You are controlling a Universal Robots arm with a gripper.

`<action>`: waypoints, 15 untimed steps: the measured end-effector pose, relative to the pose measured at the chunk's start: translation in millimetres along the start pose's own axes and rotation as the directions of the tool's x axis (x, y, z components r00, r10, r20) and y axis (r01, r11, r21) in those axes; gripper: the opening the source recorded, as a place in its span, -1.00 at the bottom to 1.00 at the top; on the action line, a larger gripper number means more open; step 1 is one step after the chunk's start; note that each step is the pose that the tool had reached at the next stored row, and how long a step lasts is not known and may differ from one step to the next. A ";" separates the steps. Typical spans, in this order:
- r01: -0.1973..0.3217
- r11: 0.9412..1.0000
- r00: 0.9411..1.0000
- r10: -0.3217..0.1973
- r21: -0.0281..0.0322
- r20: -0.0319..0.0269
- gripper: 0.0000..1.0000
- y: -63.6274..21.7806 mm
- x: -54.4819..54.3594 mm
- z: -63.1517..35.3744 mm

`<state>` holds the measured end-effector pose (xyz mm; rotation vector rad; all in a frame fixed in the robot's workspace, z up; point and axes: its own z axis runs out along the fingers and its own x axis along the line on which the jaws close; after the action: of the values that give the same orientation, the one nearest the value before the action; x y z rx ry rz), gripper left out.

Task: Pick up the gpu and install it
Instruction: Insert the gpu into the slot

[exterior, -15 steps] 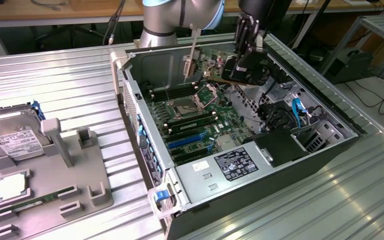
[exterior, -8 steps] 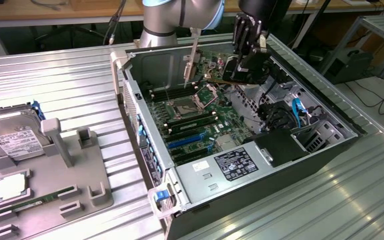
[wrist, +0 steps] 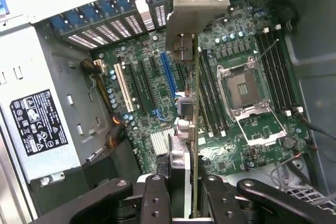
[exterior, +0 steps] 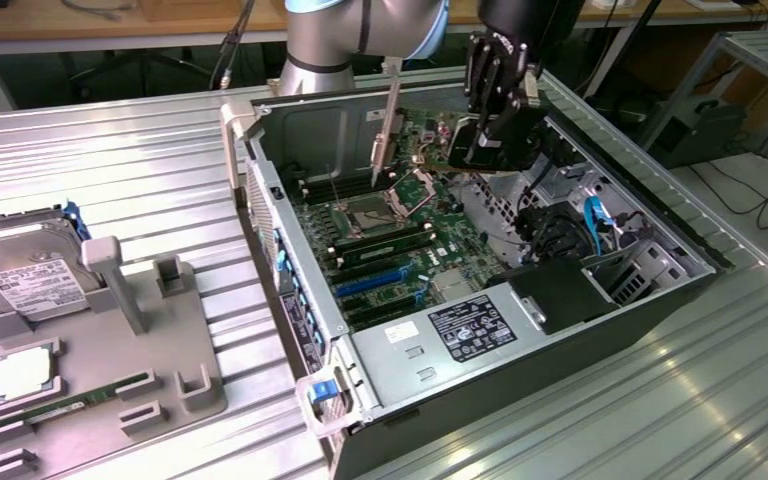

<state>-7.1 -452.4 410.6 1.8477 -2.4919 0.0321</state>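
Silver bracket leading, the thin dark gpu (exterior: 387,130) (wrist: 191,9) hangs over the open computer case (exterior: 651,215), above the green motherboard (exterior: 398,240) (wrist: 247,129) and not yet seated in a slot. The gripper (exterior: 484,150) (wrist: 186,195) is clamped on the card's end away from the bracket. The case lies on the ribbed metal tabletop (exterior: 131,160). Towards the tabletop's edge on the exterior view's left, a grey holder (exterior: 144,350) carries a hard drive (exterior: 24,280) and a memory stick (exterior: 57,410).
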 end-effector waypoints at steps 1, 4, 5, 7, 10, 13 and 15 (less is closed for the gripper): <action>0.004 1.000 1.000 -0.004 0.001 0.000 -0.44 0.0 -0.1 0.5; 0.058 0.998 0.998 -0.058 0.005 0.000 -0.44 0.0 -0.1 2.4; 0.075 0.997 0.997 -0.075 0.006 0.000 -0.44 0.0 -0.2 3.2; 0.107 0.994 0.994 -0.107 0.008 0.000 -0.44 0.0 -0.3 5.1; 0.155 0.988 0.988 -0.155 0.011 -0.001 -0.44 0.0 -0.5 7.9; 0.208 0.978 0.978 -0.208 0.014 -0.001 -0.44 0.0 -0.6 10.5; 0.240 0.971 0.971 -0.240 0.016 -0.002 -0.44 0.0 -0.7 12.2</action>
<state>-7.1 -452.2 398.4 2.1412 -2.2547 0.0443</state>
